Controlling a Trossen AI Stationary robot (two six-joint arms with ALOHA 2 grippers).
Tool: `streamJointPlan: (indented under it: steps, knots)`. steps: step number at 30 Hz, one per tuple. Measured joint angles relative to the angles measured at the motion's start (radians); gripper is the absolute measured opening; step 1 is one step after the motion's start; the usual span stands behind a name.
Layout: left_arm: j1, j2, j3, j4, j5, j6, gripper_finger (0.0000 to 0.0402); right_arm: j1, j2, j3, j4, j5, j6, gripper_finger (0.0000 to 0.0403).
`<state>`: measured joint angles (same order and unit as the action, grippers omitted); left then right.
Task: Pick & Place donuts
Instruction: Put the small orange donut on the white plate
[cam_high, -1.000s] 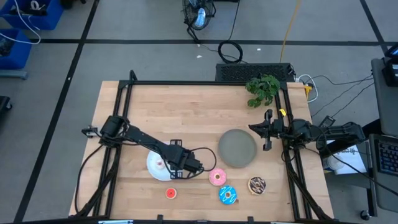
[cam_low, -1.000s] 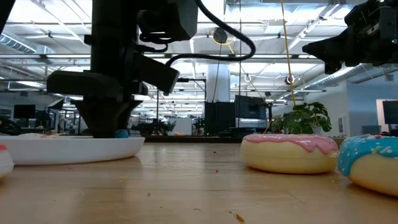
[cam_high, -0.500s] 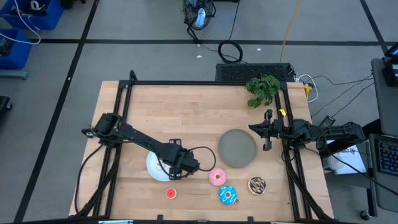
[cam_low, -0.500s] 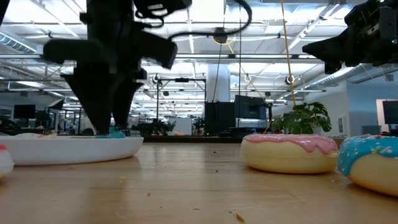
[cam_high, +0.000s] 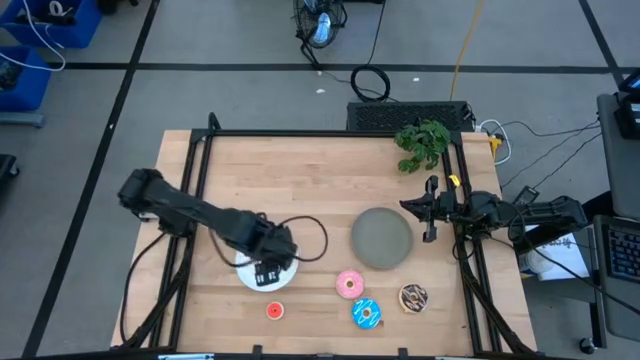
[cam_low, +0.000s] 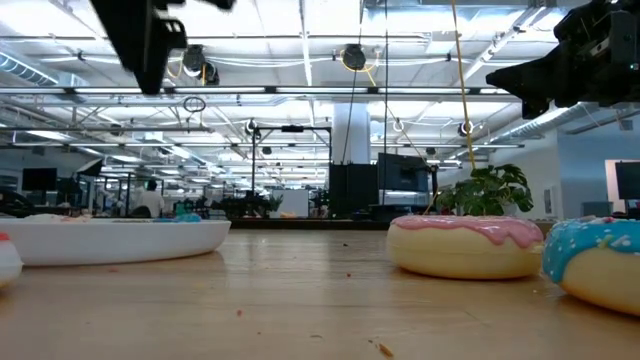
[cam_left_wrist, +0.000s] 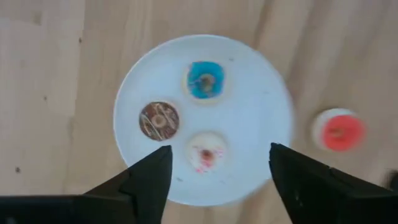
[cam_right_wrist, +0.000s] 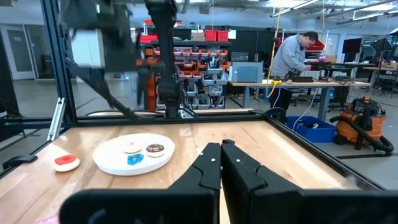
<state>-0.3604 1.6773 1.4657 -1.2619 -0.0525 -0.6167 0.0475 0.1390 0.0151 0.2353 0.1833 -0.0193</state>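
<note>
A: Start with the left gripper. What is right under it?

B: Its two dark fingers stand apart with nothing between them, and it hangs above the round white plate. Three tiny toy donuts lie in that plate: the white tiny ring donut sits closest to the fingertips, the brown tiny ring donut is just beside it, and the blue tiny ring donut lies a little farther out.

A: And off the plate?

B: The red tiny ring donut rests on the pale wooden table, just outside the plate's rim. From above, it lies near the table's front edge, below the plate.

A: What about the bigger ones?

B: Farther from the left gripper, toward the right arm's side, the pink-iced larger ring donut lies flat on the wood. Just beyond it is the blue larger ring donut with sprinkles, and then the brown larger ring donut with pale drizzle. All three sit apart from each other, near the round grey plate, not on it.

A: The other arm?

B: The right gripper waits at the table's right edge, past the grey plate, with its fingers pressed together on nothing. A green leafy plant stands at the far corner behind it.
</note>
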Motion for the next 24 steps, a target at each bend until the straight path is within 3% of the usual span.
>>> streamJointPlan:
  steps: [7,15,24]
  knots:
    - [-0.084,-0.077,0.011,-0.027,0.030,-0.126,0.0166,0.000,0.000,0.000,0.000,-0.001,0.005,0.0000]
    - [-0.164,-0.063,0.010,-0.012,0.024,-0.005,0.0012,0.000,0.000,0.000,0.001,0.001,0.003,0.0000]
    - [-0.188,-0.064,0.010,0.042,-0.030,0.011,0.0018,0.000,0.000,0.000,0.014,0.001,0.001,0.0000]
